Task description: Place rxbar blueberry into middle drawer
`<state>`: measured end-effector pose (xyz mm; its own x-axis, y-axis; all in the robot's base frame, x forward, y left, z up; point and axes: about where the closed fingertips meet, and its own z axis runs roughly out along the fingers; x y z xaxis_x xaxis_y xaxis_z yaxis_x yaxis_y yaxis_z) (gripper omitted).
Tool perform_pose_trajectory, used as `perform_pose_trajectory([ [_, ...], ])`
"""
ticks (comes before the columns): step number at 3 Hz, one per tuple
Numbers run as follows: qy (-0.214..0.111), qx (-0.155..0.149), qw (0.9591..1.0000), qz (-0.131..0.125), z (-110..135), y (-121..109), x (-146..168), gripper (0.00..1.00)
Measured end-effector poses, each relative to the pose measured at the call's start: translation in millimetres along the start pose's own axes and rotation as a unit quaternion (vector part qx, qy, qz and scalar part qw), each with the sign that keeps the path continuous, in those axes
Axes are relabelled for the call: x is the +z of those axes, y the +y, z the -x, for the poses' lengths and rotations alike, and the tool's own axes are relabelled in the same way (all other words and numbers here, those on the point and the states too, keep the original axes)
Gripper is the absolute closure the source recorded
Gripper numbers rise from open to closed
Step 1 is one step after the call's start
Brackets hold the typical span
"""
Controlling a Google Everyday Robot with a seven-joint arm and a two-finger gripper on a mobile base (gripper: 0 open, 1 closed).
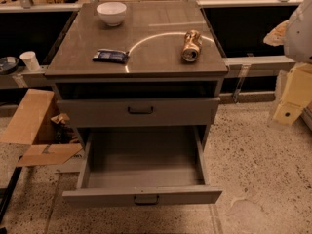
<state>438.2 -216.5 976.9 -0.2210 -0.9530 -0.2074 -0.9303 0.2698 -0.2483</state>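
Bar (111,56) on the cabinet top (161,23) by bowl (111,13) and can (191,46), drawer (141,197) open over speckled floor (258,155), gripper (294,94) far right, fully open.

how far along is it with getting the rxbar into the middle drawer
Done: the middle drawer is pulled wide open. In hand: no grasp yet; the gripper is at the right edge, away from the cabinet top. Left: the rxbar blueberry lies on that top, so grasping it and placing it in the drawer both remain.

Middle drawer (141,172) pulled out, tray open from above; other drawer front (139,112) overhangs its back edge. Gripper (291,99) off to drawer's right, open floor between them.
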Motion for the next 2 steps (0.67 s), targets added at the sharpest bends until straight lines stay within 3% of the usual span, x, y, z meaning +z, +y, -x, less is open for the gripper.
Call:
perform_pose_trajectory([
  [1,0.000,0.000,1.0000,0.000,0,0,0,0.00],
  [2,-0.039,0.003,0.9992,-0.001,28,-33,24,0.00],
])
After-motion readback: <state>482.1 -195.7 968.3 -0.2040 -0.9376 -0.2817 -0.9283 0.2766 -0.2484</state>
